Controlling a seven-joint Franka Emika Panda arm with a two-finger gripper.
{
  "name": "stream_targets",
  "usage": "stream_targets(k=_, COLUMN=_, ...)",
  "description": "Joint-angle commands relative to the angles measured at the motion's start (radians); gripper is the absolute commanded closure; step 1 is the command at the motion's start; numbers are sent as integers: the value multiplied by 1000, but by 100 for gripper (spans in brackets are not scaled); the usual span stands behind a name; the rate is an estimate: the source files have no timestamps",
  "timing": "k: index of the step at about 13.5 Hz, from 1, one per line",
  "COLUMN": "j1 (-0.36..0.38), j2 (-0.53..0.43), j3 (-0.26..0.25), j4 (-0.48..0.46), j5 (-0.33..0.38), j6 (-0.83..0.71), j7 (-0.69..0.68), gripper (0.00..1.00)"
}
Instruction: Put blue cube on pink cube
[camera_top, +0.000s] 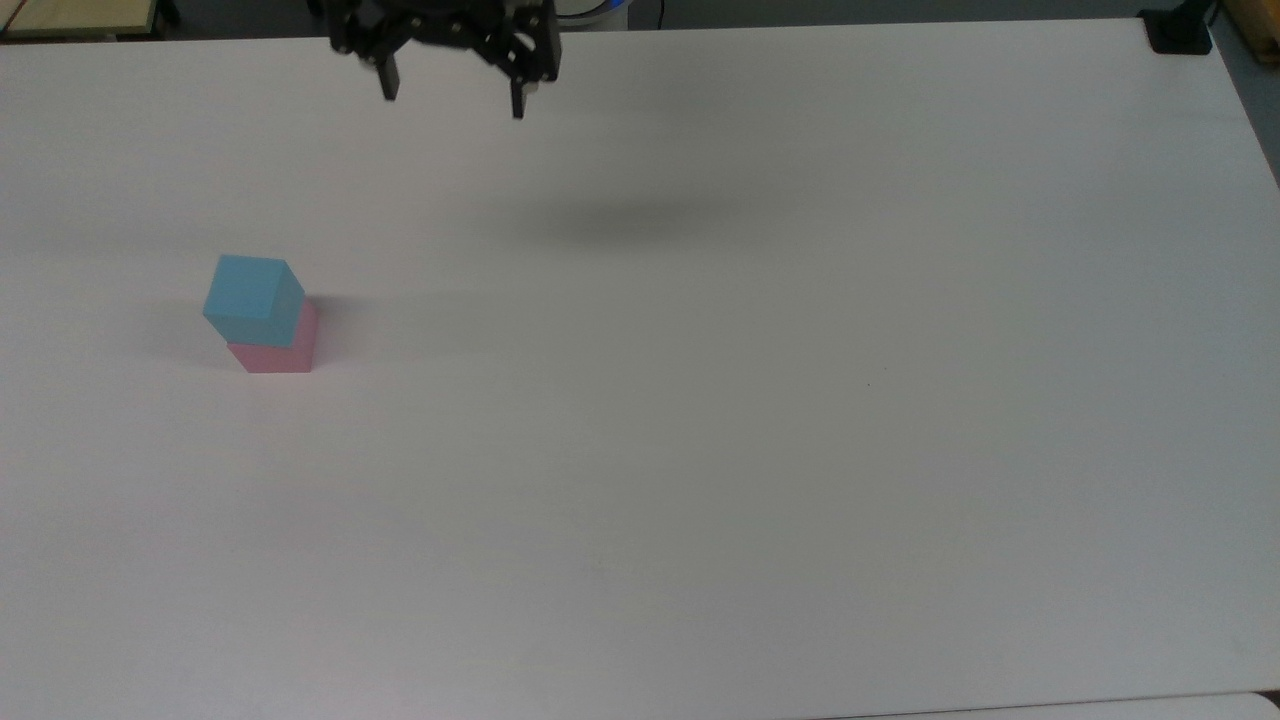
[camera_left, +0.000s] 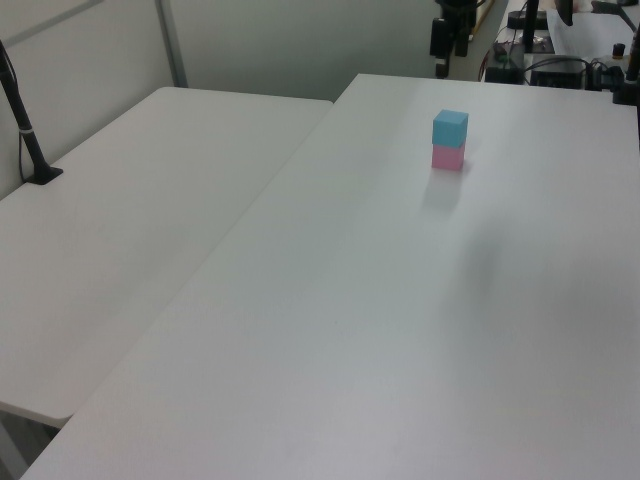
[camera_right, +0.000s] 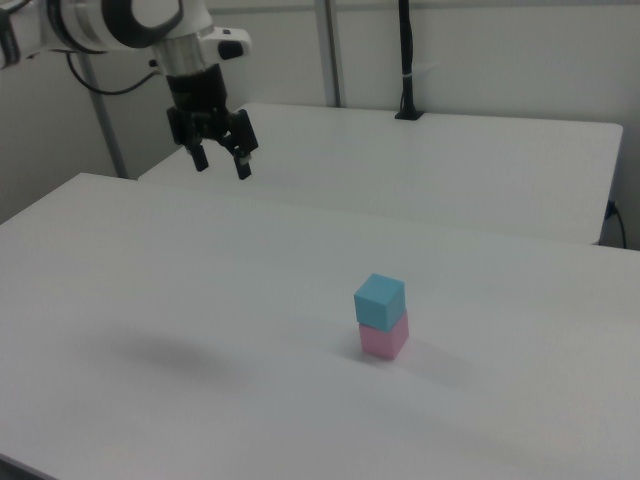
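Note:
The blue cube (camera_top: 253, 297) rests on top of the pink cube (camera_top: 280, 350), slightly offset, at the top view's left. The stack also appears in the left view as blue cube (camera_left: 450, 127) over pink cube (camera_left: 447, 158), and in the right view as blue cube (camera_right: 380, 299) over pink cube (camera_right: 384, 337). My gripper (camera_top: 452, 105) hangs open and empty high above the table near the top view's upper edge, well away from the stack. It is also up at the left of the right view (camera_right: 221, 165) and at the top of the left view (camera_left: 440, 66).
The white table (camera_top: 760, 400) spreads wide around the stack. A black post base (camera_top: 1178, 32) stands at the top view's upper right corner. A second white table (camera_left: 130, 200) adjoins in the left view, with a black stand (camera_left: 30, 150) on it.

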Motion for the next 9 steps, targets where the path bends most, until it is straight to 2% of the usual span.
stream_targets(k=1, j1=49, j2=-149, j3=-5, j4=-161, j5=-5, j6=0, j7=21, gripper=0)
stream_targets(k=5, j1=68, j2=-163, j3=-10, j4=-152, j5=-1, j6=-54, j7=21, gripper=0)
stream_targets(k=7, j1=104, j2=-167, j3=-36, j4=-152, j5=1, j6=-66, j7=20, gripper=0)
stream_targets(k=9, j1=104, j2=-164, j3=-39, j4=-150, j5=7, j6=-66, j7=9, gripper=0)
